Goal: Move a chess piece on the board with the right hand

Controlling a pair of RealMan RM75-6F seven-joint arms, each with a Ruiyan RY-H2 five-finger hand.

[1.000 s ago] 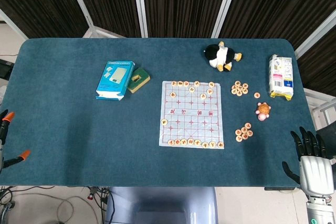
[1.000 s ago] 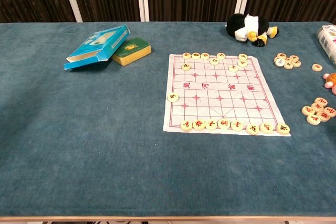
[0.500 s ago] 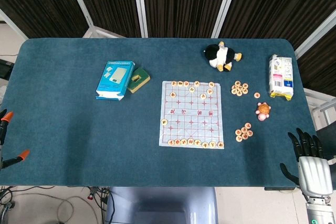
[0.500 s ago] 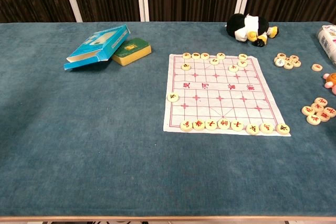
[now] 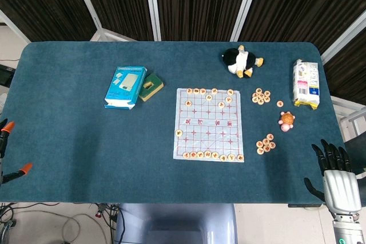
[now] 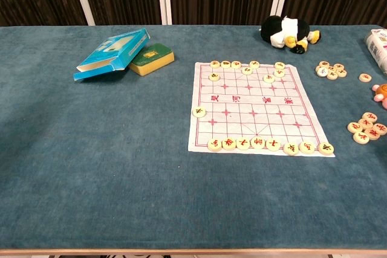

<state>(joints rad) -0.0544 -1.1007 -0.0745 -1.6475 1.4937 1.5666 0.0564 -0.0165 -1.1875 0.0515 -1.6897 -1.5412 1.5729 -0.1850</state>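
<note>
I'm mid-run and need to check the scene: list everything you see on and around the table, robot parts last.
table: one, dark teal cloth top
chess board: one, white sheet with red grid, centre-right of table
chess pieces on the board: cream discs, a row along the near edge, a looser group at the far edge, one at the left edge
loose chess pieces: two cream clusters plus one single, right of the board
blue box: one, left of the board
green pack: one, touching the blue box
plush toy: one, black and white, beyond the board
carton: one, white, far right
small toy: one, pink and orange, near the carton
right hand: black fingers apart, holding nothing, at the table's near right corner
left hand: only orange-tipped parts at the left edge, unclear
</note>
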